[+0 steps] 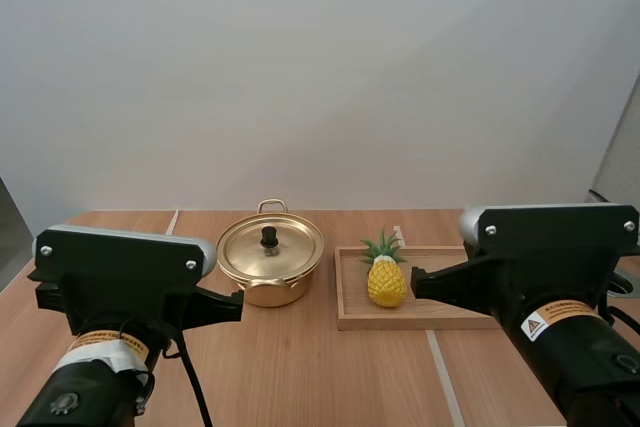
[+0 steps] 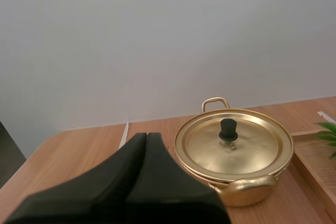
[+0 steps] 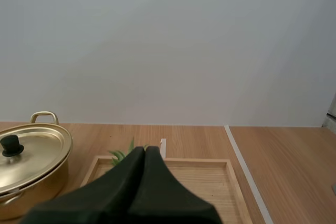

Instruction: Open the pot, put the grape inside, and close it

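Left end effector point(image 2: 146, 135): fingers pressed together into one wedge, holding nothing, short of the pot point(image 1: 262, 287). Right end effector point(image 3: 145, 149): also closed and empty, over the near side of the wooden tray point(image 1: 430, 319).

Pot stands on the bench point(image 1: 300, 367) with its lid point(image 1: 292, 250) seated and a black knob point(image 1: 269, 236) at the centre. The tray lies just beside it, to its right. The fruit on the tray is a pineapple point(image 1: 386, 282), upright, yellow with green leaves, rather than a grape.

Judgement: the lid is thin metal, so light, stiff and slick. The knob is the only sound hold; pinch across it. The pineapple looks like a moulded toy, probably light and firm. Grip across the body, not the leaves; it may topple if nudged.
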Motion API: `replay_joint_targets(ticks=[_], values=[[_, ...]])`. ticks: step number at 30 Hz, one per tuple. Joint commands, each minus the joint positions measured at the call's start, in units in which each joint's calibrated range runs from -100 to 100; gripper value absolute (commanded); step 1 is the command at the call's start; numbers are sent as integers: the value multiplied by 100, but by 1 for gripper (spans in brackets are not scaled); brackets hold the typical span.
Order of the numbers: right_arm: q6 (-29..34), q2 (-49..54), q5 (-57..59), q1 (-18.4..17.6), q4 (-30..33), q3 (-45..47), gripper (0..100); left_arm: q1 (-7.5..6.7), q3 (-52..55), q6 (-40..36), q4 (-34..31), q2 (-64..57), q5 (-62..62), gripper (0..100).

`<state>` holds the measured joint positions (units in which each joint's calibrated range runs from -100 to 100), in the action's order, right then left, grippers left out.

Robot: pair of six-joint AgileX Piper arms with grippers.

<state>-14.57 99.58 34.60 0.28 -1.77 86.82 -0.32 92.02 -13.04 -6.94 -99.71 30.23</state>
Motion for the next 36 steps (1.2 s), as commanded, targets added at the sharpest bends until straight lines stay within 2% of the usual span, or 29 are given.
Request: replay_joint_targets(ticks=[1,10,17,25,28,34,36], values=[[-39,42,-353,12,59,306,0,4,254,-28,115,-29,-718,0],[-39,42,-440,12,138,1053,0,4,798,-28,115,-29,-1345,0],[-27,42,-346,12,177,1318,0,4,798,-28,375,-29,-46,0],[1,42,-372,12,177,1318,0,4,798,-403,373,-29,-93,0],[1,42,-372,12,177,1318,11,4,798,-730,373,-29,15,0],[152,42,-372,12,177,1318,45,4,798,-771,351,-29,32,0],[317,42,-372,12,177,1318,53,13,798,-773,352,-29,32,0]])
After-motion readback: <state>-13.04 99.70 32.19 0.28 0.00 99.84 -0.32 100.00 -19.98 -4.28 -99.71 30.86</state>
